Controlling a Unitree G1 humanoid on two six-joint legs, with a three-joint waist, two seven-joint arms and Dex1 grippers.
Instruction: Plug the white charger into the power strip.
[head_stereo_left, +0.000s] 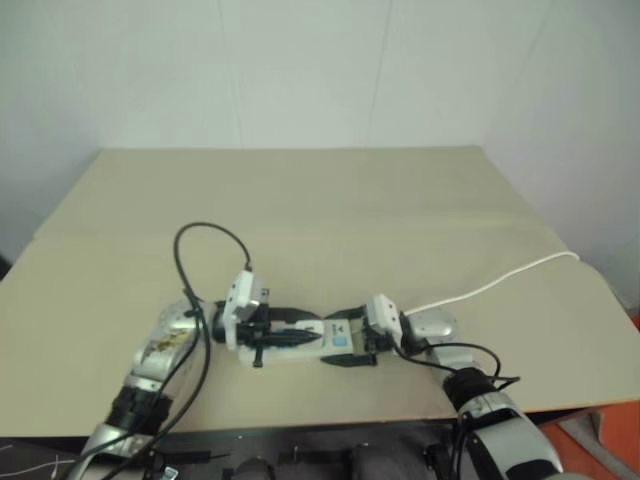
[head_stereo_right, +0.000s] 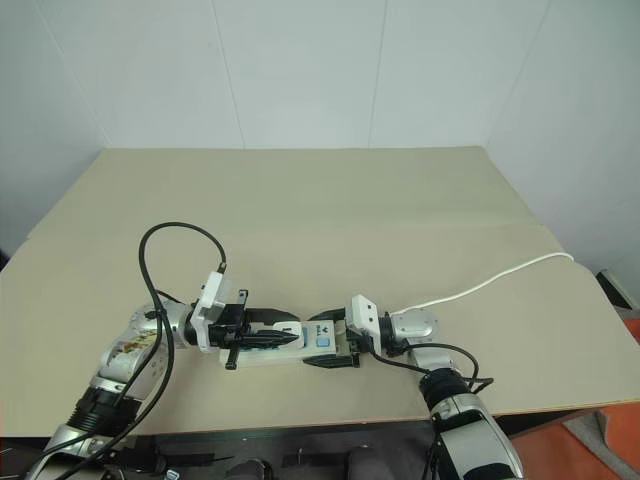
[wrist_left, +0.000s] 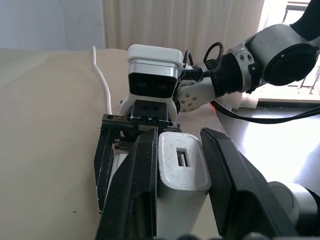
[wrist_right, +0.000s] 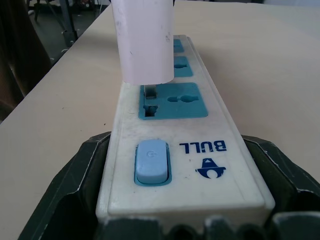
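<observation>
The power strip (wrist_right: 210, 150) lies near the table's front edge with its blue sockets facing up. My right gripper (wrist_right: 180, 142) is around its switch end, one black finger (wrist_right: 82, 170) on each long side. My left gripper (wrist_left: 177, 140) is shut on the white charger (wrist_left: 180, 170) and holds it upright over the socket closest to the switch (wrist_right: 152, 160). The charger (wrist_right: 144, 40) sits slightly above the socket face, and its metal prongs show at the socket's slots. In the right eye view the two grippers (head_stereo_right: 265, 340) (head_stereo_right: 330, 352) face each other over the strip (head_stereo_right: 300, 350).
The strip's thin white cable (head_stereo_right: 500, 275) runs right across the tan table (head_stereo_right: 300, 200) and off its right edge. A black cable loop (head_stereo_right: 170, 235) arches above my left wrist. The table's front edge lies just below both arms.
</observation>
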